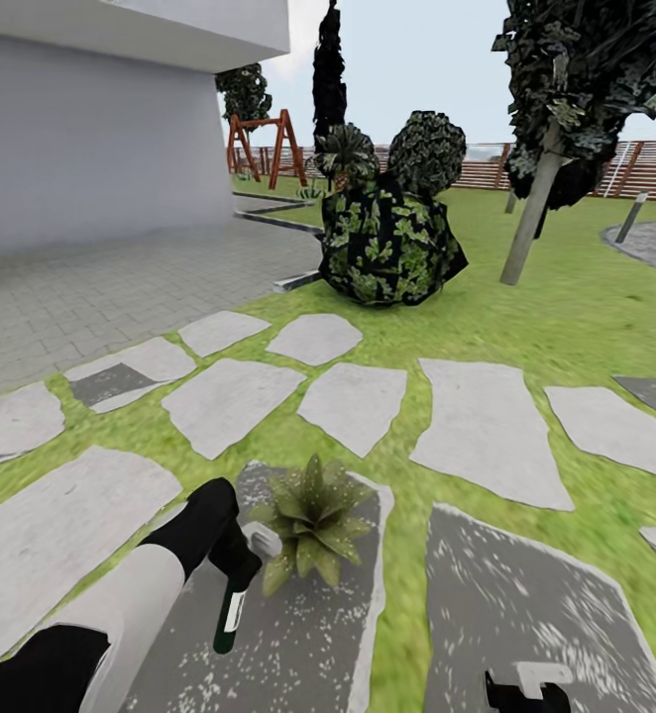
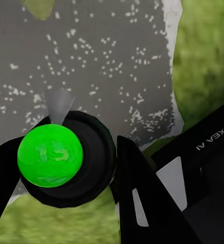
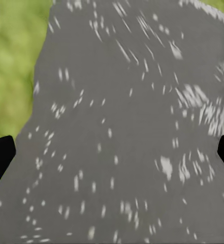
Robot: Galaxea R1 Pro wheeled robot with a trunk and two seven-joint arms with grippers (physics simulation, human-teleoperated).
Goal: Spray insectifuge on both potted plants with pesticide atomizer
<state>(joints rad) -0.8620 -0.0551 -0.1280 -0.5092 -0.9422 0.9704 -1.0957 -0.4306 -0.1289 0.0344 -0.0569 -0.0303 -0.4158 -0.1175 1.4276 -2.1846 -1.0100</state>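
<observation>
At 7 o'clock in the head view, the left end effector [image 1: 237, 564] grips the pesticide atomizer [image 1: 229, 614] — bottle hangs down from the fingers, white label showing, over a dark speckled paving slab [image 1: 298, 644]. Left wrist view: a black finger [image 2: 142, 203] on each side of the round dark bottle, bright green disc on its end facing the camera, so it is clamped. Potted plant [image 1: 313, 520] sits just beside the end effector, at its 1 o'clock, on the same slab; a pale cone of spray from the atomizer nearly touches the leaves. Second potted plant not visible. Right end effector [image 1: 526, 688] at 5 o'clock, low edge of frame; right wrist view has its two dark fingertips [image 3: 0, 157] far apart with nothing between — open, over paving. Big dark-leaved shrub [image 1: 387, 238] at 12 o'clock, lawn [image 1: 526, 317] around.

Step in hand, likely: spraying this rosette. To do it well, aim the nozzle at the leaves, keep close, sweep across the whole rosette.
</observation>
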